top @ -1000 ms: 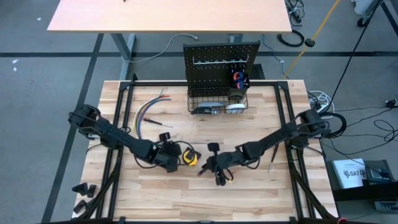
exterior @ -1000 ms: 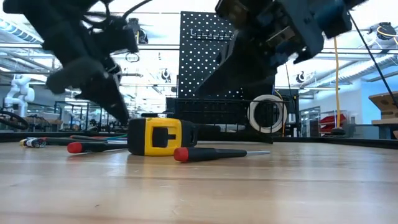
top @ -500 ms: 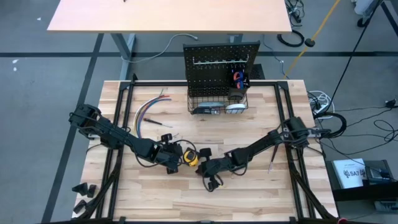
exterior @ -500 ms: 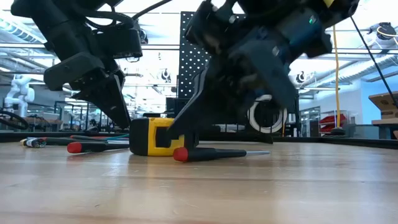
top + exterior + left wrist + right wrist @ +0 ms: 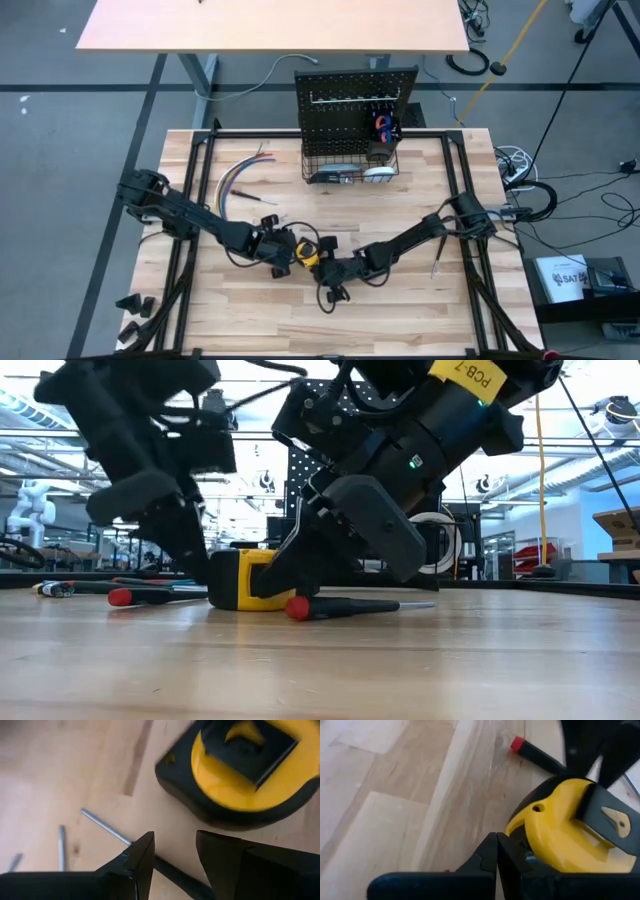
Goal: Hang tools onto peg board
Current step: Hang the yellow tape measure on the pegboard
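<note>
Your clenched right gripper [image 5: 322, 272] presses against the yellow tape measure [image 5: 306, 254] mid-table while your left gripper [image 5: 288, 251], fingers apart and empty, crowds in, so steady that case before pinching across its body.

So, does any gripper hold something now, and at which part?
No, nothing is held. The left gripper is open beside the tape measure; the right gripper is shut and empty against it.
</note>
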Controlling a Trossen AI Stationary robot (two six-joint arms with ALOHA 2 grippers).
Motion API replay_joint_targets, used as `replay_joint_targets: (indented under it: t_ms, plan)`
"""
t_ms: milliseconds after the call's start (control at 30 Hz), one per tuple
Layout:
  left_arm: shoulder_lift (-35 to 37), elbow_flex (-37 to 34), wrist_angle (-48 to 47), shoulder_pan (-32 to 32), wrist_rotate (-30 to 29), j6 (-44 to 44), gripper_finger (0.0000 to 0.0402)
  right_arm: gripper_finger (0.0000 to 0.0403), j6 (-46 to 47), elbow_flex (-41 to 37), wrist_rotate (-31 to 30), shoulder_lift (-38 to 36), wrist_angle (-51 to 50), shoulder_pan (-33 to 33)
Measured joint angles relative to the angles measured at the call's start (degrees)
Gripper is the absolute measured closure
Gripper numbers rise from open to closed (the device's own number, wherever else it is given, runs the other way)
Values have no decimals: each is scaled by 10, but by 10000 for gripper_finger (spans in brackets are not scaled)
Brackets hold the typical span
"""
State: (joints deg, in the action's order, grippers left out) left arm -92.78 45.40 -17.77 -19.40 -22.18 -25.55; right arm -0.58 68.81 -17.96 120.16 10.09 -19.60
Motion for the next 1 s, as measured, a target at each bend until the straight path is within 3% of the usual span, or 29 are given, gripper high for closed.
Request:
replay_joint_targets:
  t_ms: [700,1000]
  plan:
    - [-11,26,17,0,22,50,250,403,-15,-1,-36,-11,1,-2]
    - [-10,29,19,-2,30,49,250,403,-20,0,-178,-67,-31,-11]
